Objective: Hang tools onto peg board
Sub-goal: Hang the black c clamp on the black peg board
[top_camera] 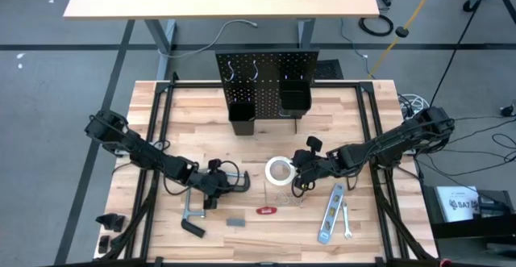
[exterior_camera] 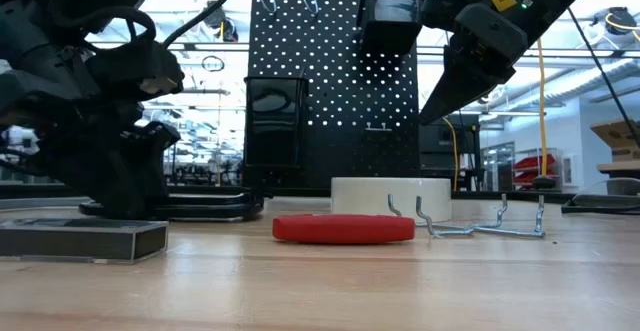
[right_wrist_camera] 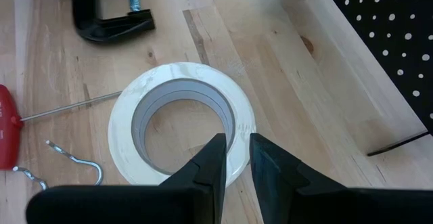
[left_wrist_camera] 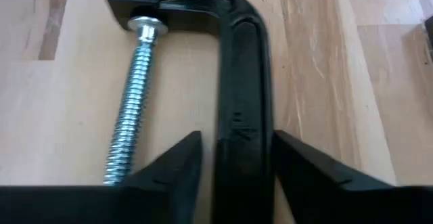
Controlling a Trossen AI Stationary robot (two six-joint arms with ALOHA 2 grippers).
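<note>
No lettering can be made out for certain anywhere: a white box [top_camera: 457, 205] on the floor at the right bears dark print too small to be read, and faint embossed marks on the C-clamp [left_wrist_camera: 238, 102] stay illegible.

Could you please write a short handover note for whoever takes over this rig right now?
Left tool: down at the table, its fingers either side of the spine of the black C-clamp; a firm grip is not confirmed.
Right tool: above the table, over the rim of the white tape roll, fingers nearly together, holding nothing.
Lying on the table: C-clamp, tape roll, red-handled tool, level, small wrench, hacksaw, loose metal hooks.
Done: no tool can be seen hanging on the peg board.
Left: every tool, starting with the C-clamp.
</note>
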